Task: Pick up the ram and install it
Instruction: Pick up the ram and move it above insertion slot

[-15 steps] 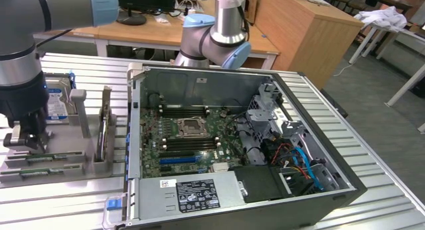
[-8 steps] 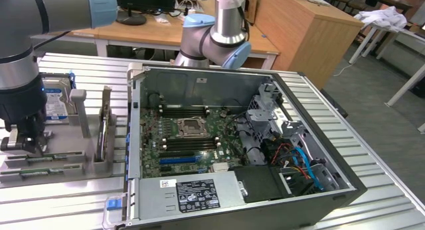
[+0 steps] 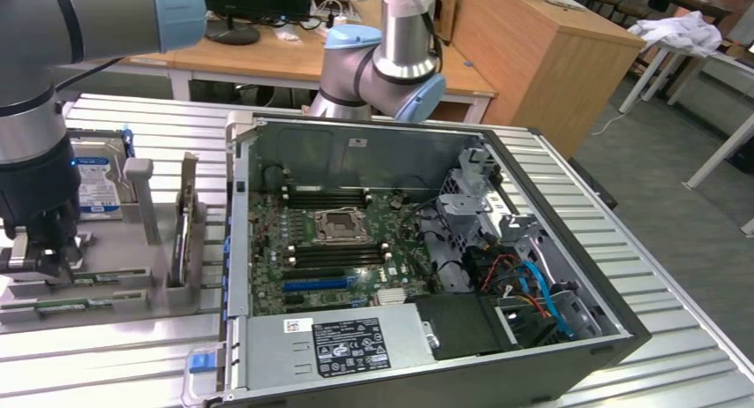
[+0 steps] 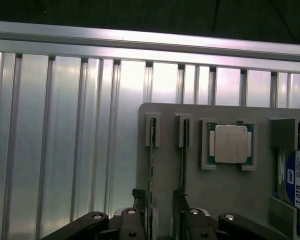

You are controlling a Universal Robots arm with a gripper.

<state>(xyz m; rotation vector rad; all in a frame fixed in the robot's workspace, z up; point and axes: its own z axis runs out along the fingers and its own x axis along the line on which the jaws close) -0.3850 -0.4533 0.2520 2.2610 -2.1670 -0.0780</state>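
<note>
Ram (image 4: 151, 167) on edge in holder (image 4: 225, 200), betw. spread gripper (image 4: 158, 202) jaws

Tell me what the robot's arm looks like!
The arm is made of round silver-grey tubes with light blue caps at the joints. Near its end it turns black. The gripper is black too, with shiny silver screws.
</note>
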